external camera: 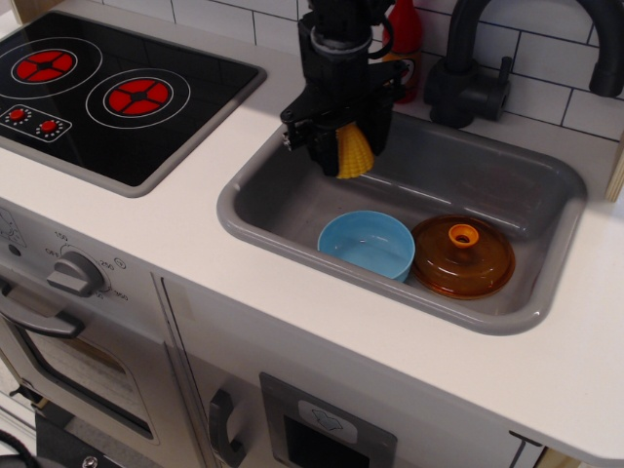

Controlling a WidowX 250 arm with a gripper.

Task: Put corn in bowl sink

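My black gripper (347,156) is shut on the yellow corn (353,152) and holds it in the air above the left part of the grey sink (546,292). The corn's bumpy wide end hangs down between the fingers. The light blue bowl (367,244) stands on the sink floor near the front wall, below and a little right of the corn. The bowl holds nothing.
An orange domed lid with a knob (462,255) lies in the sink right of the bowl. A dark faucet (468,68) and a red bottle (402,39) stand behind the sink. A black stovetop with red burners (107,88) is at the left.
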